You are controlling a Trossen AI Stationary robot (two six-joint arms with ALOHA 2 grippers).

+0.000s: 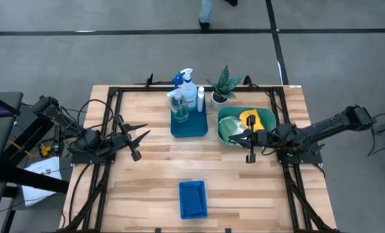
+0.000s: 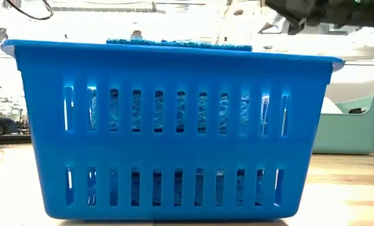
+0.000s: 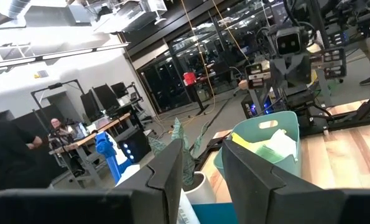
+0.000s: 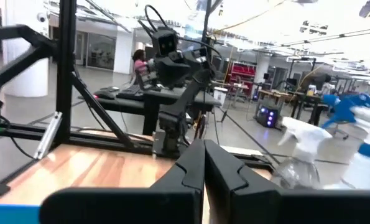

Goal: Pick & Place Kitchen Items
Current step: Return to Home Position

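Both empty: left gripper (image 3: 203,150) partly open, right gripper (image 4: 204,149) closed, by tub (image 1: 270,112). Judgement: withdraw upward first, clearing tub rim and bottles (image 1: 187,90).

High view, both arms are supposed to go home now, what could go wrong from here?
1. The right gripper, fingers shut, hangs over the front part of the teal tub. Pulling back low could snag the yellow cloth or drag the tub.
2. The left gripper, fingers open, points toward the blue tray holding the tall bottles. A swing that way might tip one over.
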